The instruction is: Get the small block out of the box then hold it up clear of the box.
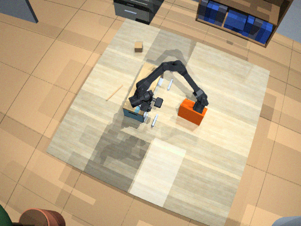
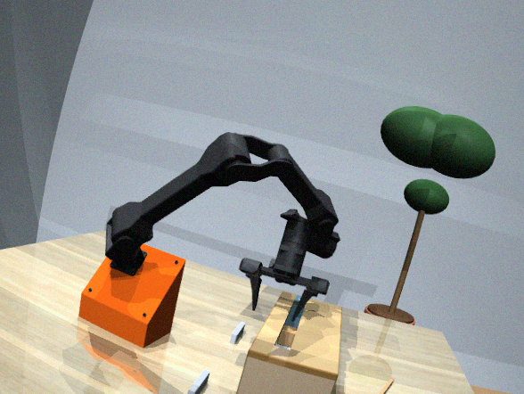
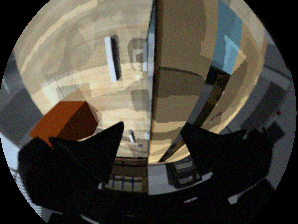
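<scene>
The box [image 1: 147, 71] [image 2: 312, 352] [image 3: 182, 43] is a long tan case lying on the table, with a narrow slot along its top. A light blue patch [image 2: 294, 312] [image 1: 137, 110] [image 3: 229, 30] shows in the slot at the end under my gripper. I cannot tell whether it is the block. My gripper [image 1: 145, 108] [image 2: 281, 303] [image 3: 151, 123] is open and empty, pointing down over that end. One fingertip is at the slot and the other hangs outside the box's side facing the arm's base.
The orange arm base [image 1: 189, 112] [image 2: 129, 299] stands beside the box. Small white bars [image 1: 170, 84] [image 1: 154, 120] [image 2: 238, 332] lie between them. A tan cube [image 1: 138, 46] and a thin stick [image 1: 114, 92] lie on the table. A potted plant [image 2: 419, 250] stands beyond the box.
</scene>
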{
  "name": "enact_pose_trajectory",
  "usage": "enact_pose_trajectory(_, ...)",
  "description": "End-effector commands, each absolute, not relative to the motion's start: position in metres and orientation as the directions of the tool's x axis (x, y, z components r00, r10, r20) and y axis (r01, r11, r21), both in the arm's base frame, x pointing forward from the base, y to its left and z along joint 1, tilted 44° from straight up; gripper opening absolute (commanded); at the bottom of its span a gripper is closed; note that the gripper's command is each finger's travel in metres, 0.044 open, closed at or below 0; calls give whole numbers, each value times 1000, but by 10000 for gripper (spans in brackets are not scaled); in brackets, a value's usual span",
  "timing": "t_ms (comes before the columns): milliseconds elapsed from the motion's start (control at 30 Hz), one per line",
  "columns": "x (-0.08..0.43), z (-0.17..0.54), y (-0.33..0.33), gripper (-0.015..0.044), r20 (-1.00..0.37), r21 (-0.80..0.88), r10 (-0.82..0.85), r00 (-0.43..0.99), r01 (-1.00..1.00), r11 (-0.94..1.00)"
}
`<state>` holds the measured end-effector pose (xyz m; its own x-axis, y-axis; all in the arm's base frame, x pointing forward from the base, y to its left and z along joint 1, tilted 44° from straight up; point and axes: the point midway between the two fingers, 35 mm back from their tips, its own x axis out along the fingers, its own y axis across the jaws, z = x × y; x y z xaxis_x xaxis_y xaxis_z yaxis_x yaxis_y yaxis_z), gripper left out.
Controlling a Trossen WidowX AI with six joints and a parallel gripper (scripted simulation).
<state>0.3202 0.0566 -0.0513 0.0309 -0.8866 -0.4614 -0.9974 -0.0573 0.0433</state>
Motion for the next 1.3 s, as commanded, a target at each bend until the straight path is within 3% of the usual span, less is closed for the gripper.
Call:
enact_pose_trajectory(0, 318, -58, 49, 400, -454, 55, -891, 25, -997, -55)
enact_pose_trajectory(1267, 321, -34, 12, 400, -457, 46, -889, 28, -997, -55)
